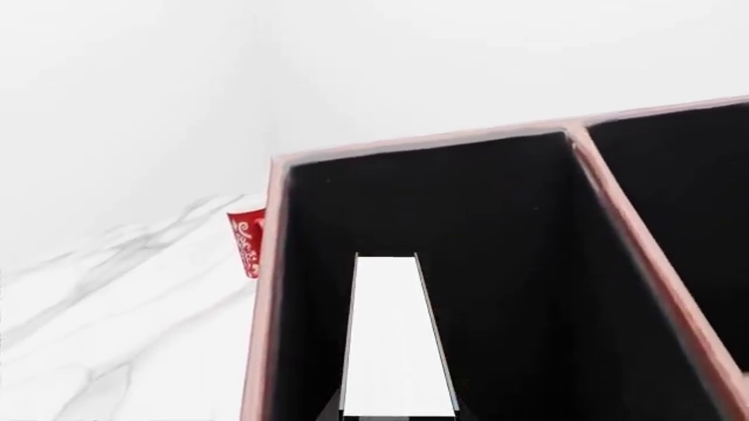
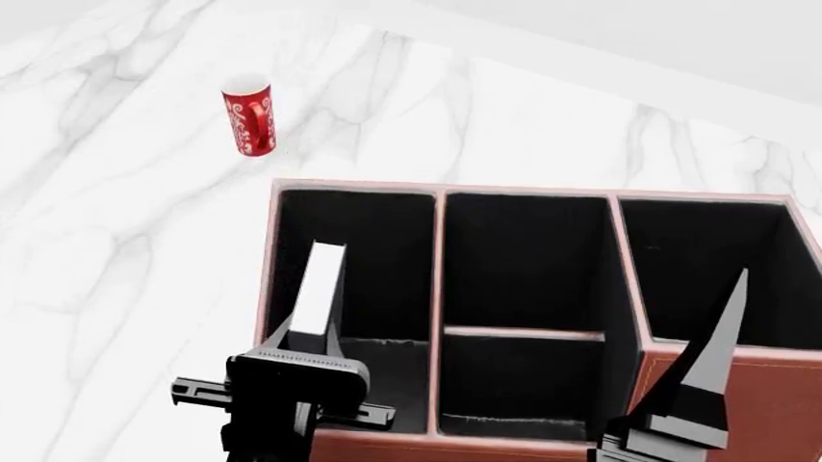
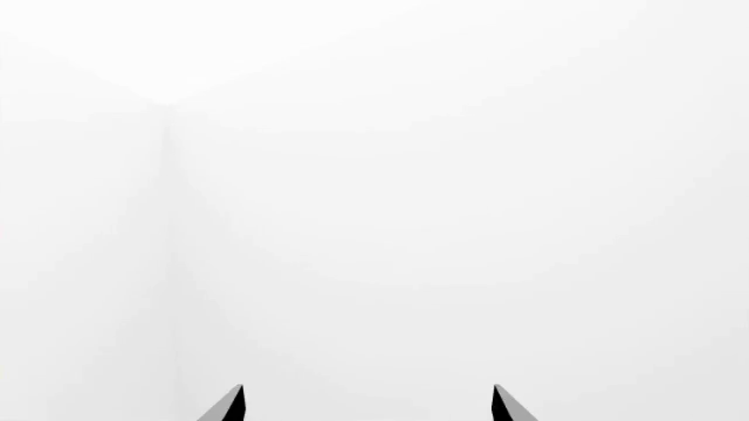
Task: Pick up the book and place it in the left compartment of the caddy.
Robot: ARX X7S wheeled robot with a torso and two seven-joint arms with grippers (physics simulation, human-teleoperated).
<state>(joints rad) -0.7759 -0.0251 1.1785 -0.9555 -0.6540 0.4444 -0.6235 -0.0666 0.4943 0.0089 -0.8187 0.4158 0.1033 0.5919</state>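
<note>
The reddish-brown caddy (image 2: pixel 526 192) stands on the marble table with three black-lined bays. My left gripper (image 2: pixel 308 339) is shut on the black book (image 2: pixel 319 284). It holds the book on edge, white page edges up, slanting into the left compartment (image 2: pixel 372 231). In the left wrist view the book's white edge (image 1: pixel 398 342) runs down inside that bay (image 1: pixel 503 263), apart from both side walls. Whether the book touches the floor is hidden. My right gripper (image 2: pixel 713 385) is open and empty above the caddy's right front corner. Its fingertips (image 3: pixel 234 402) stand wide apart against blank white.
A red patterned mug (image 2: pixel 249 116) stands on the white marble table (image 2: pixel 115 241) beyond the caddy's far left corner; it also shows in the left wrist view (image 1: pixel 247 244). The middle bay has a cross divider (image 2: pixel 525 334). A white wall rises behind the table.
</note>
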